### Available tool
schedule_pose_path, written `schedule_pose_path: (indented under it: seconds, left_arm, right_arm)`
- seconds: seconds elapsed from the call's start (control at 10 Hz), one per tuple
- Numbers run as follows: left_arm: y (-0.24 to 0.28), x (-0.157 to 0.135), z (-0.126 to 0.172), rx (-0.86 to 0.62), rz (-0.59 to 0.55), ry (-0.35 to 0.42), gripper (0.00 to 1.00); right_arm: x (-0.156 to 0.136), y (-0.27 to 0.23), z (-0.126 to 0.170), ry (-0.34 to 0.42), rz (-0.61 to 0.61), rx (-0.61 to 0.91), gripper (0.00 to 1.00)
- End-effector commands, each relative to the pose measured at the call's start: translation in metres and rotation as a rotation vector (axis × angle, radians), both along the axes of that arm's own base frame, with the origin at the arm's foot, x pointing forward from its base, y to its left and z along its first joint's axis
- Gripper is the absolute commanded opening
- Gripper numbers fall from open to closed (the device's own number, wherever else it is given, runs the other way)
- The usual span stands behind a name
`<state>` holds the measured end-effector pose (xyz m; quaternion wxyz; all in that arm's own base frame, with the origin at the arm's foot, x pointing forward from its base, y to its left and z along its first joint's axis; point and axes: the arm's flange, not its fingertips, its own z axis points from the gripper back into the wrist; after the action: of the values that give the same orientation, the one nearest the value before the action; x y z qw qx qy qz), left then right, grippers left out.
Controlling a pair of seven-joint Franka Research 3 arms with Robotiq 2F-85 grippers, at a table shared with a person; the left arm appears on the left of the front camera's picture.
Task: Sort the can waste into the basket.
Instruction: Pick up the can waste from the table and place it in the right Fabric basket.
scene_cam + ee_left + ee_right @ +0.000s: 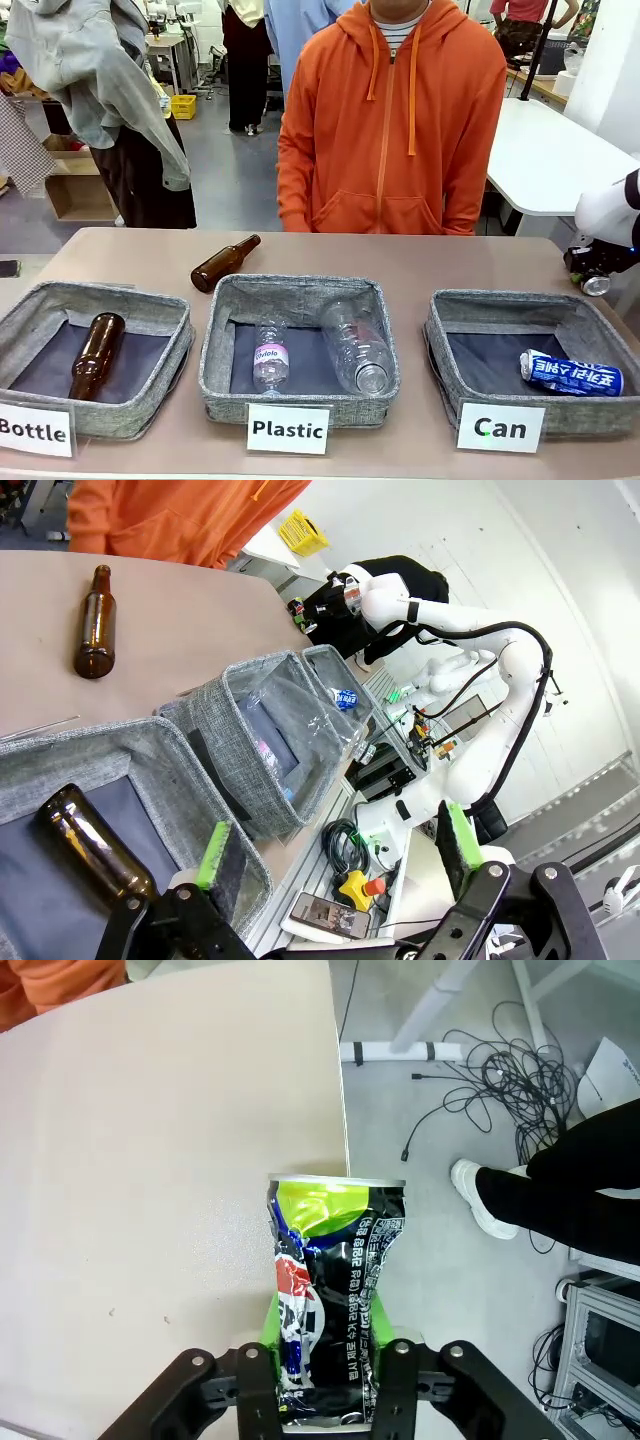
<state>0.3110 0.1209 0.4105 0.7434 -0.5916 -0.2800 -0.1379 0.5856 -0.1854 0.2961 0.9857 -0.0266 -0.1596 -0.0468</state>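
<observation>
A dark crushed can [325, 1290] with a red-blue logo and silver ends stands between the green pads [378, 1322] of my right gripper [325, 1360], which is shut on it just above the table's edge. From the front, that gripper [596, 268] hangs at the table's far right, behind the grey basket [500, 301] signed "Can". A blue can [570, 374] with white lettering lies on that basket's dark floor, also seen far off as the blue can [346, 696]. My left gripper [335, 845] is open and holds nothing, over the near end of the basket row.
A brown bottle [225, 262] lies loose on the table behind the middle basket [300, 288], which holds two clear plastic bottles. Another brown bottle [95, 352] lies in the left basket [100, 297]. A person in an orange hoodie [395, 120] stands at the far side.
</observation>
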Motion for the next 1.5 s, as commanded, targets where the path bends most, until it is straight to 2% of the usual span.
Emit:
schedule_pose_path:
  seconds: [0.0, 0.1, 0.3, 0.5, 0.6, 0.7, 0.8, 1.0, 1.2, 1.4]
  left_arm:
    - [-0.003, -0.002, 0.002, -0.004, 0.005, -0.001, 1.00]
    - [-0.003, -0.002, 0.002, -0.004, 0.005, -0.001, 1.00]
    - [-0.003, -0.002, 0.002, -0.004, 0.005, -0.001, 1.00]
    - [-0.003, -0.002, 0.002, -0.004, 0.005, -0.001, 1.00]
    - [-0.003, -0.002, 0.002, -0.004, 0.005, -0.001, 1.00]
    - [-0.003, -0.002, 0.002, -0.004, 0.005, -0.001, 1.00]
    - [-0.003, -0.002, 0.002, -0.004, 0.005, -0.001, 1.00]
    - [-0.003, -0.002, 0.002, -0.004, 0.005, -0.001, 1.00]
    - [-0.003, -0.002, 0.002, -0.004, 0.005, -0.001, 1.00]
    - [-0.003, -0.002, 0.002, -0.004, 0.005, -0.001, 1.00]
  right_arm:
    - [-0.002, -0.006, 0.016, -0.014, 0.025, -0.005, 0.00]
    - [-0.010, -0.006, 0.033, -0.024, 0.008, -0.020, 0.00]
    - [-0.049, 0.001, 0.104, -0.058, 0.009, -0.029, 0.00]
    - [-0.098, 0.009, 0.176, -0.048, 0.066, 0.026, 0.00]
    - [-0.126, 0.019, 0.213, -0.054, 0.154, 0.059, 0.00]
    - [-0.151, 0.033, 0.239, -0.115, 0.270, 0.049, 0.00]
    - [-0.173, 0.050, 0.257, -0.137, 0.380, 0.019, 0.00]
    - [-0.215, 0.097, 0.269, -0.102, 0.719, -0.009, 0.00]
    - [-0.236, 0.140, 0.259, -0.043, 1.056, 0.011, 0.00]
    - [-0.237, 0.177, 0.230, 0.111, 1.391, 0.099, 0.00]
